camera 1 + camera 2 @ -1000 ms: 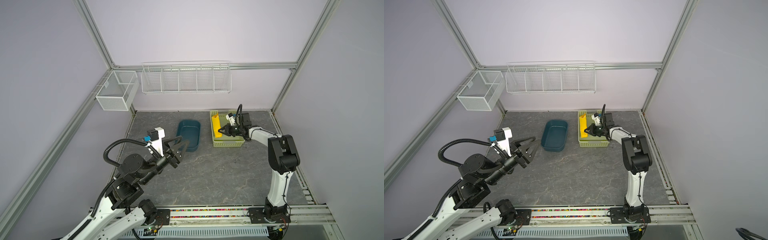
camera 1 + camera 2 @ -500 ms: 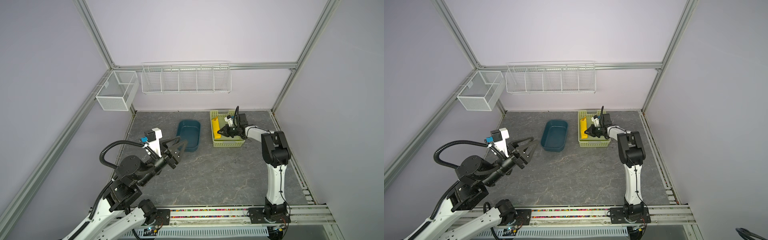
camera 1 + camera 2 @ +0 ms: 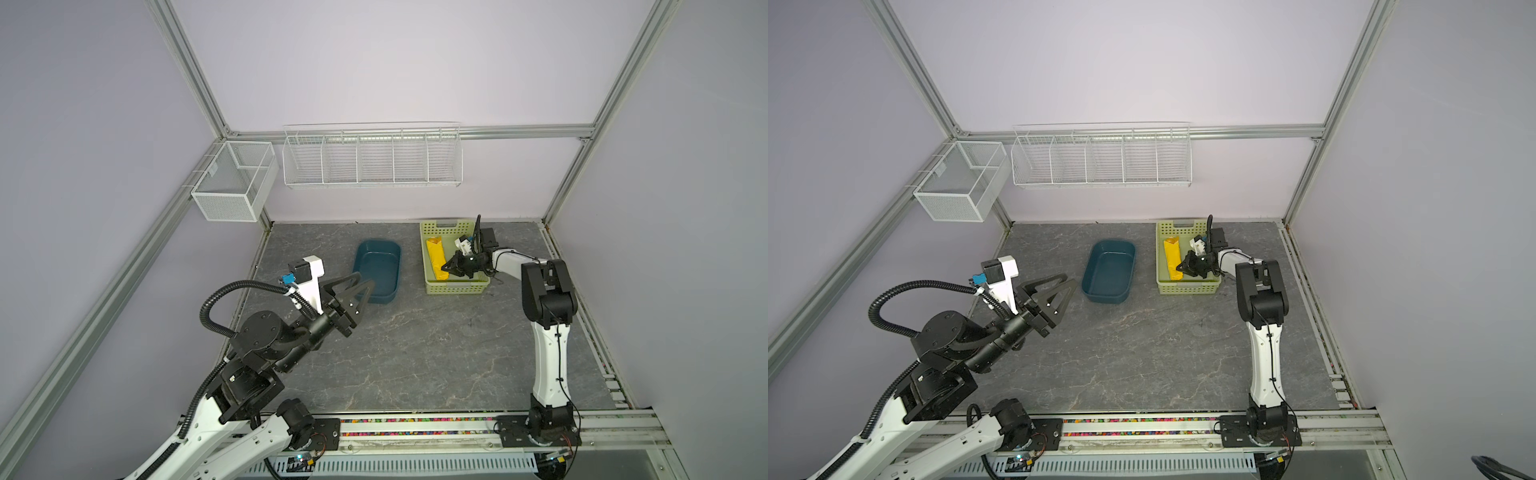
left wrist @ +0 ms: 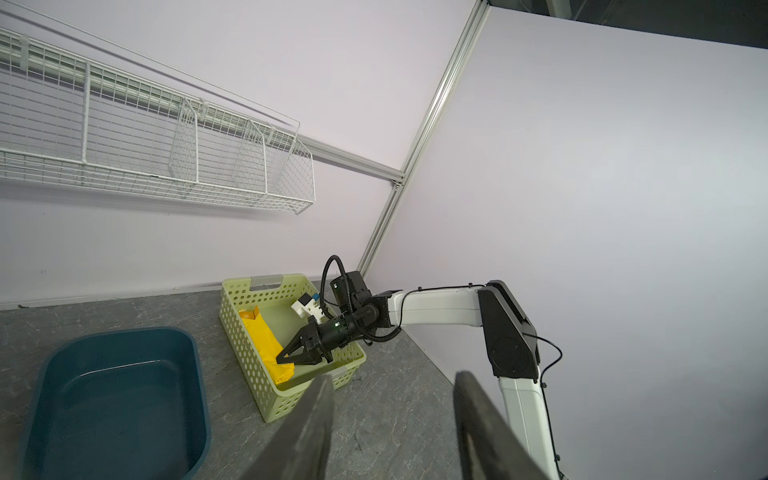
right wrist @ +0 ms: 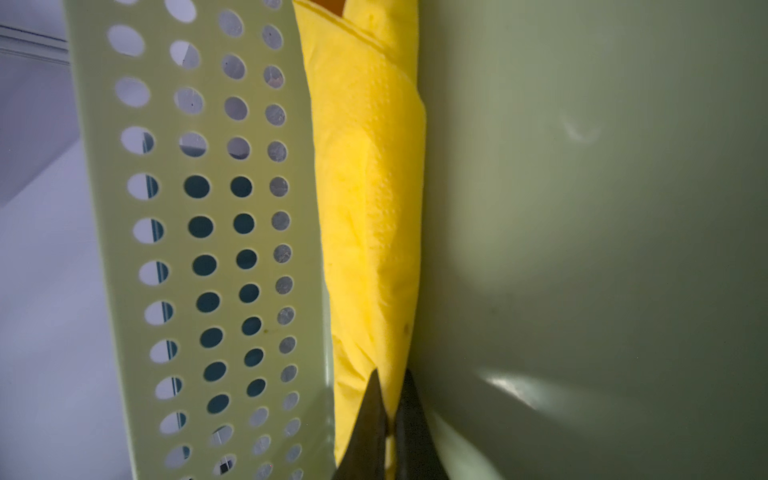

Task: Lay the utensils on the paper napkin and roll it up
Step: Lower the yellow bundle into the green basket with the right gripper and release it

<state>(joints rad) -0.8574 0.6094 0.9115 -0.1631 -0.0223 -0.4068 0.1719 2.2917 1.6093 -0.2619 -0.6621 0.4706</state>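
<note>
Your right end effector (image 5: 390, 374) is closed at the near end of the rolled paper napkin (image 5: 370, 187), inside the basket (image 5: 199, 124); any pinch is unclear. The utensils (image 5: 328, 4) are hidden but for an orange tip, plainest in the right wrist view. Your left end effector (image 3: 365, 278) gapes, empty.

Soft, even light, faint shadows, blur close up.

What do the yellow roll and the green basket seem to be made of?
The yellow roll looks like soft matte paper: embossed dots, creased folds. The green basket looks like smooth, slightly glossy moulded plastic: round holes, glare on its floor.
</note>
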